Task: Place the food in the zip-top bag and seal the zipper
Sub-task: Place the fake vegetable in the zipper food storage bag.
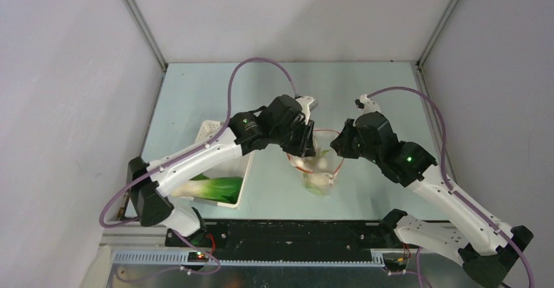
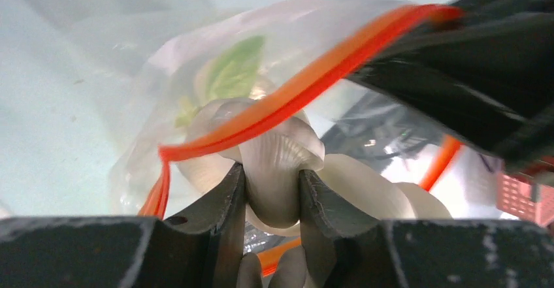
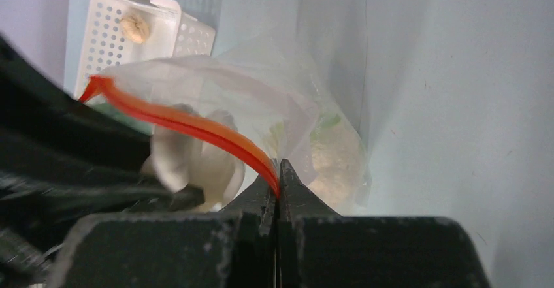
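The zip-top bag (image 1: pixel 318 174) hung between my two grippers over the middle of the table (image 1: pixel 372 98), its mouth turned up and spread open. I could not tell whether its bottom touched the table.

Nearest to me, my left gripper (image 2: pixel 272 174) was clamped on a white mushroom (image 2: pixel 277 147), one finger on either side of the cap. It was right at the bag's mouth, with the zipper (image 2: pixel 294 98) crossing just in front of it. My right gripper (image 3: pixel 277 170) was pinched fully together on the opposite side of the mouth. The red-orange strip ran straight into the seam between the fingers (no gap showed there at all).

Beyond the fingers, through the crinkly plastic, a green leaf (image 2: pixel 235 72) and a pale lumpy piece (image 3: pixel 333 154) lay lower in the bag.

Further off on my left stood the white perforated basket (image 1: pixel 210 131), well apart from the bag. A bok choy (image 1: pixel 219 187) lay in its near end, and one small mushroom (image 3: pixel 135 28) sat inside it by a corner.
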You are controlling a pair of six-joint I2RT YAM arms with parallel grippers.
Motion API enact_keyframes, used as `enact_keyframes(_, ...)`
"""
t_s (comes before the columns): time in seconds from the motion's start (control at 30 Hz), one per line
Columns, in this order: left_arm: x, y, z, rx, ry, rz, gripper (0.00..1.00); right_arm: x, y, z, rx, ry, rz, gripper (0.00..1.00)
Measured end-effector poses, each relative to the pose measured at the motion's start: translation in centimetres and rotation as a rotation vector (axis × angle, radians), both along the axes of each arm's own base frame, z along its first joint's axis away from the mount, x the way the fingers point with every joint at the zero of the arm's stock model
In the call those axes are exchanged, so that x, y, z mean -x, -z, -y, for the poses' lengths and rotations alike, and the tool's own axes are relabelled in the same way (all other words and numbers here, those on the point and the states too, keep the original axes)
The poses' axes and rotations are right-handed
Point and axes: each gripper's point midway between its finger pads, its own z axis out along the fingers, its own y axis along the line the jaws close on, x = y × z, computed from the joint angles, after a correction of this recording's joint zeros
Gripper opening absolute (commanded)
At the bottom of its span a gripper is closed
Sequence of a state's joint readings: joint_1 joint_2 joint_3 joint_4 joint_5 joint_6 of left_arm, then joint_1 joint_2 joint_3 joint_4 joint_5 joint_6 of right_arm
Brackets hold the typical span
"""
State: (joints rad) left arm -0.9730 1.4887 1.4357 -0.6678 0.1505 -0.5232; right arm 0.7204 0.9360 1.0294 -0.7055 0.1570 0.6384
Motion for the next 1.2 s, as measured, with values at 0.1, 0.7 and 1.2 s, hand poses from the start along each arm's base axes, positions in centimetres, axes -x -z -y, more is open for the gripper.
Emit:
enact_keyframes(0.1,-0.3,1.8,-0.9,-0.093,-0.032,-0.025,0.04,0.2,-0.4,0.0,-0.014,-0.005,0.008,0.00)
enact_keyframes(0.7,-1.0,1.1,-0.6,-0.162,-0.074,-0.070,0.82,0.7,-0.6,-0.7,-0.045,-0.033,-0.006,0.00)
enact_keyframes(1.2,0.3,-2.1,1.9,0.000,0.024,-0.094,1.00,0.7,-0.6,-0.7,-0.047,-0.036,-0.008,0.00)
